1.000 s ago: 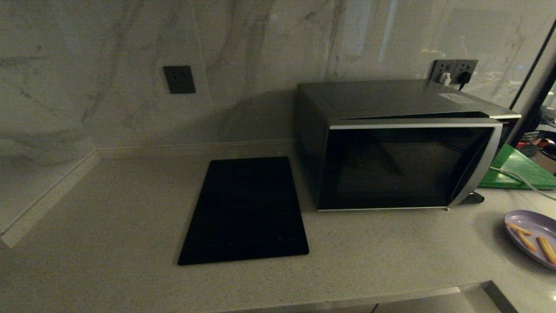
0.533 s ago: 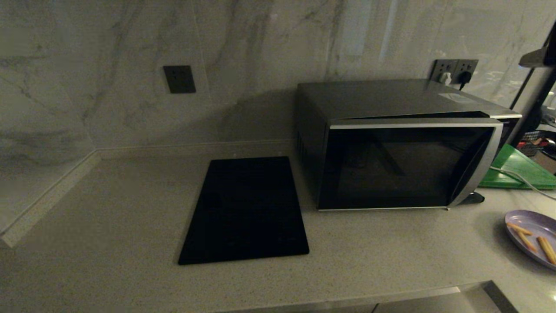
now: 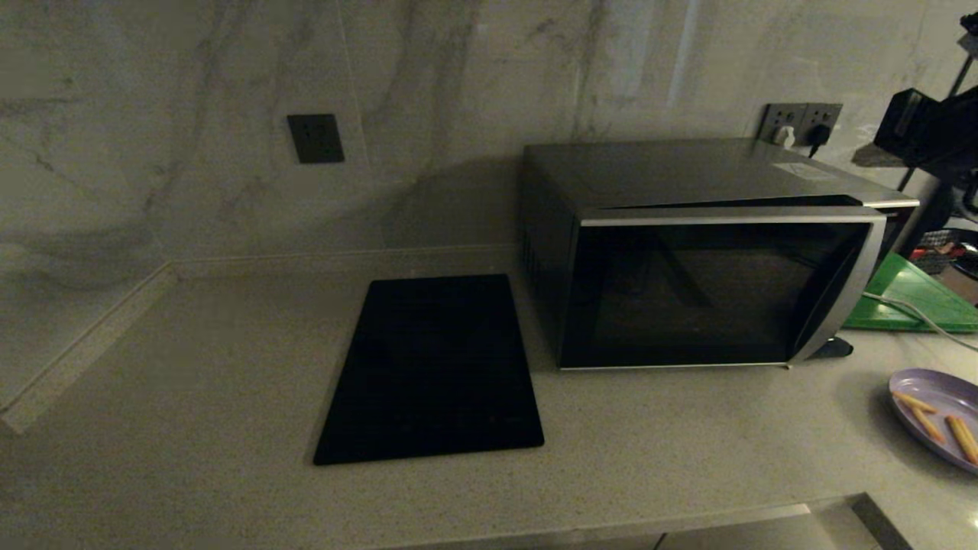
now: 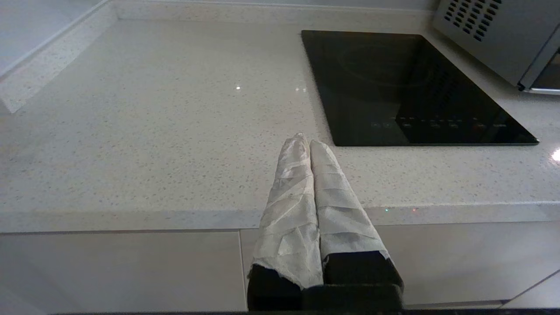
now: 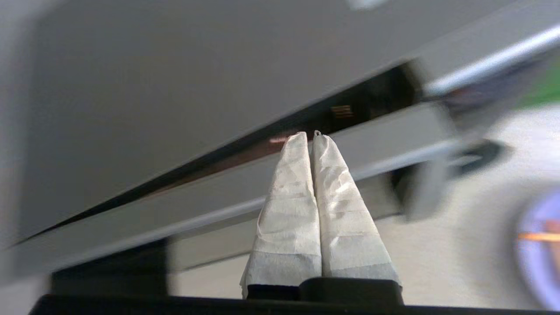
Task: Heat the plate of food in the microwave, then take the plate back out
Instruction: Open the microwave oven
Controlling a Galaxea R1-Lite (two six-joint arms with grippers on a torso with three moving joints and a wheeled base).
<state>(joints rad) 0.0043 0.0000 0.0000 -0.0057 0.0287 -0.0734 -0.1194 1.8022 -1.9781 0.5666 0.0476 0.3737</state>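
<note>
The microwave (image 3: 710, 252) stands on the counter at centre right, its dark glass door slightly ajar on the right side. The light-purple plate of food (image 3: 941, 418), with thin orange sticks on it, lies on the counter at the far right, in front of the microwave's right corner. My right arm (image 3: 923, 131) hangs high at the right, above the microwave's right end. My right gripper (image 5: 309, 135) is shut and empty, its white-wrapped tips pointing at the gap along the door's top (image 5: 245, 151). My left gripper (image 4: 307, 141) is shut and empty over the counter's front edge.
A flat black slab (image 3: 432, 367) lies left of the microwave. A green board (image 3: 913, 299) and a white cable lie behind the plate at the right. Wall sockets (image 3: 798, 122) sit behind the microwave. The counter's front edge (image 3: 611, 527) runs near me.
My right arm has come into the head view from the upper right and moved left and down toward the microwave's right end. Microwave, plate and left arm have not moved.
</note>
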